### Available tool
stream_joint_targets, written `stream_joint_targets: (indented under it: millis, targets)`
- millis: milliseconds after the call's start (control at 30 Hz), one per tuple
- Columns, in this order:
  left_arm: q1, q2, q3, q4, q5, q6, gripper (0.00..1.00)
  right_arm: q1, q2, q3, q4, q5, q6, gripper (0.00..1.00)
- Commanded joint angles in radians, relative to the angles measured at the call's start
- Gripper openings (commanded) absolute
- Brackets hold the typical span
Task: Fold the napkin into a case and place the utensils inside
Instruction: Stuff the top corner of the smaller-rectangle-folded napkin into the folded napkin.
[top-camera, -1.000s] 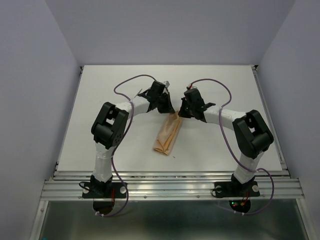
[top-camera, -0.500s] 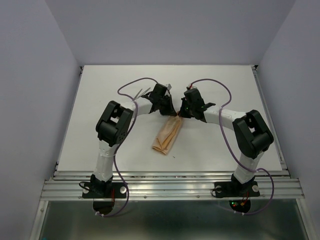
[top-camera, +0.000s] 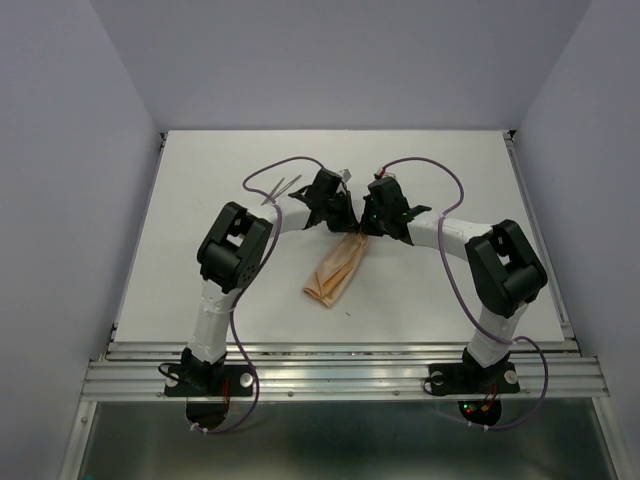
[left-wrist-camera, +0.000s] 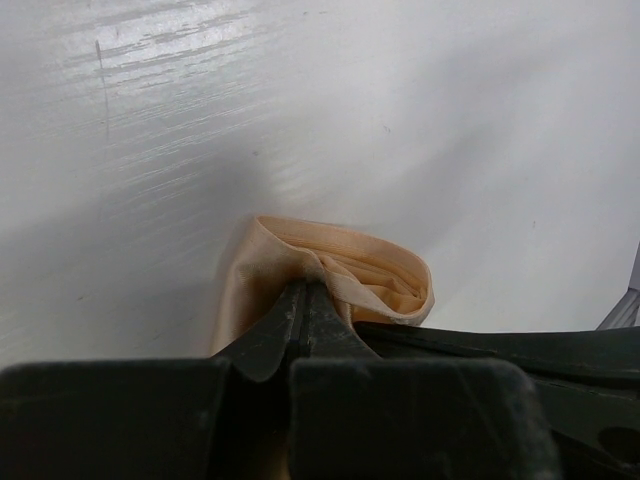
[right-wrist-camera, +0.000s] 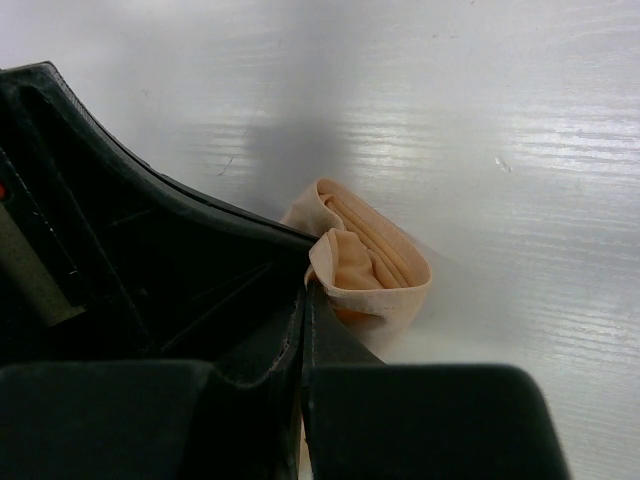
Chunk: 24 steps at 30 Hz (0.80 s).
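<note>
Case (left-wrist-camera: 350, 252) is soft matt peach cloth with a fine weave and layered folds. My left pincer (left-wrist-camera: 305, 292) and right pincer (right-wrist-camera: 305, 295) are smooth matt black plastic. Surface (left-wrist-camera: 420, 120) is white, glossy, faintly streaked.

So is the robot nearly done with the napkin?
About halfway. The case is folded. The left tool and right tool each pinch its open end. The utensils lie on the table, not inside yet.

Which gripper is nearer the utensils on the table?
Left. The utensils lie just left of the left gripper; the right gripper sits beyond it, across the case mouth.
</note>
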Motion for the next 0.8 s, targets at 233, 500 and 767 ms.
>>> stream_joint_targets:
  millis: [233,500,767]
  targets:
    - [0.0,-0.15,-0.065,-0.008,0.017,-0.005,0.0,0.006,-0.014,0.017,0.019,0.023,0.005,0.01]
    - [0.019,-0.19,-0.074,-0.028,-0.006,0.013,0.0,-0.004,-0.014,0.008,0.02,0.019,0.002,0.01]
    - [0.043,-0.195,-0.091,-0.08,-0.055,0.039,0.0,-0.004,-0.007,0.016,0.02,0.016,-0.001,0.01]
